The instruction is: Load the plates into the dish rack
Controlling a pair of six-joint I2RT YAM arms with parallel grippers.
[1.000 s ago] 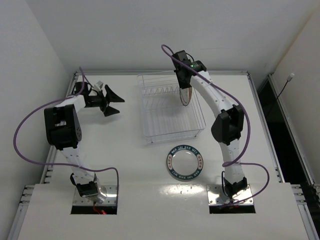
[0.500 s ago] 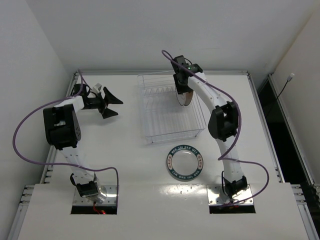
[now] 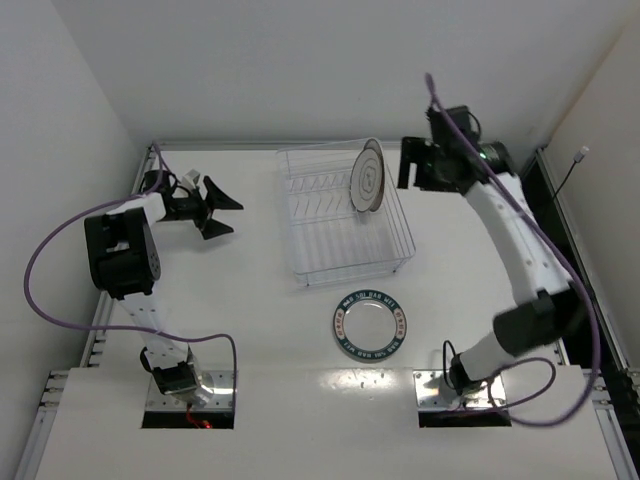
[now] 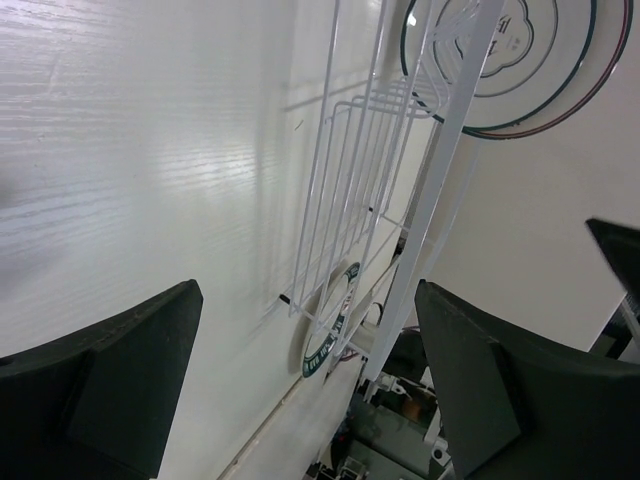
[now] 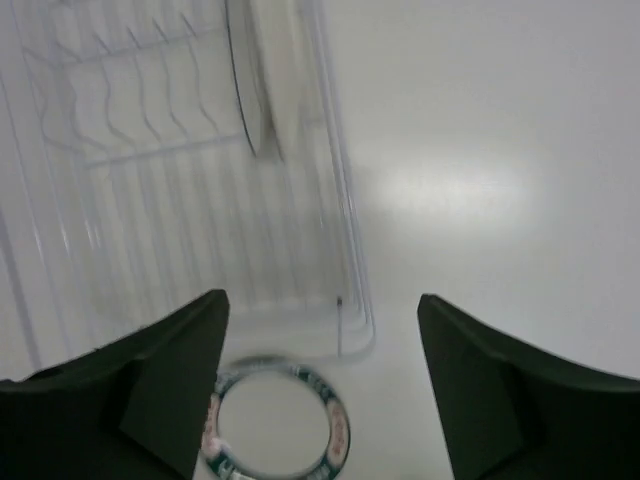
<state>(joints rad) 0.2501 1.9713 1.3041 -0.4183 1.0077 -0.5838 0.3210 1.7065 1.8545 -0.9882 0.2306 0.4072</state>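
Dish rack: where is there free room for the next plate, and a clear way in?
The dish rack is bare across its near and left parts; only two plates stand at its far right. Bare table lies between rack and left gripper. Crowded in front, where the blue-rimmed plate lies.

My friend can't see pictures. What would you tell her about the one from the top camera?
Two white plates stand on their edges in a clear dish rack on a white table. The right gripper is beside them, holding nothing, and the left gripper hangs open off to the left. A blue-rimmed plate lies flat on the near side of the rack.
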